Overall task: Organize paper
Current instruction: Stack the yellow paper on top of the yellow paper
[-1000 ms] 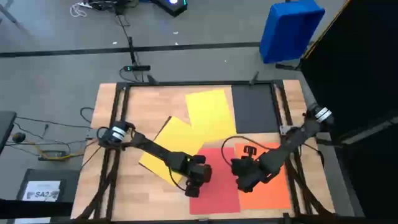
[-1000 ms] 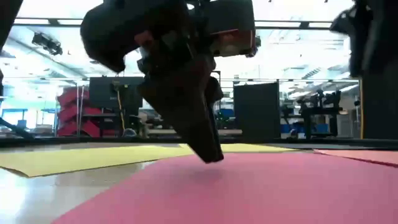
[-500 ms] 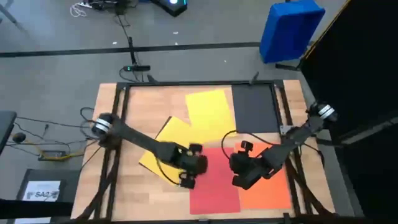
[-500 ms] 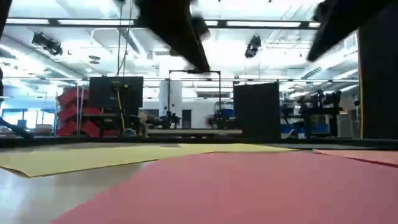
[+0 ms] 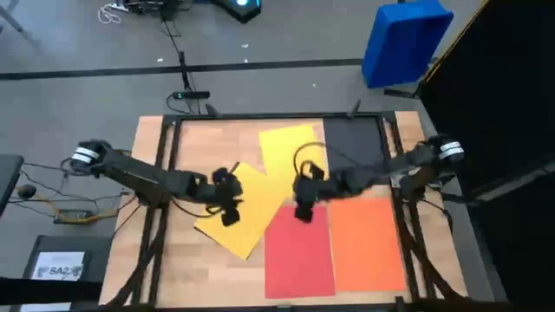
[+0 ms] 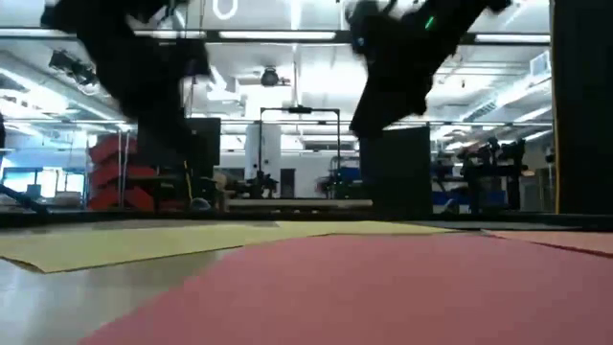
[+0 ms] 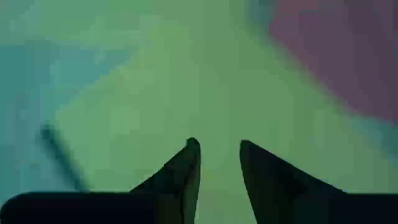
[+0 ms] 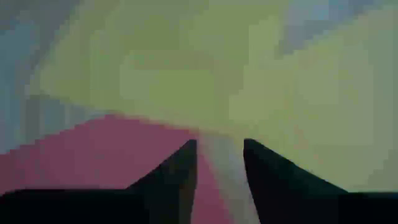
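Two yellow sheets [image 5: 290, 156] and [image 5: 243, 212], plain, no pattern. Red sheet [image 5: 299, 251] solid red, pinkish in low view. Orange sheet [image 5: 366, 243] solid orange. Black sheet [image 5: 354, 152] dark grey to black. Table [image 5: 195, 147] light wood grain with black frame. Blue bin [image 5: 403, 39] bright blue. Both arms dark, silver-white caps at base. Floor grey. Dark box [image 5: 61, 264] with white label.

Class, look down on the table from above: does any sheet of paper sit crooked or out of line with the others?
Yes. The lower yellow paper sheet lies turned at an angle, a corner under the upright yellow sheet. The red sheet, orange sheet and dark grey sheet lie square to the table edges.
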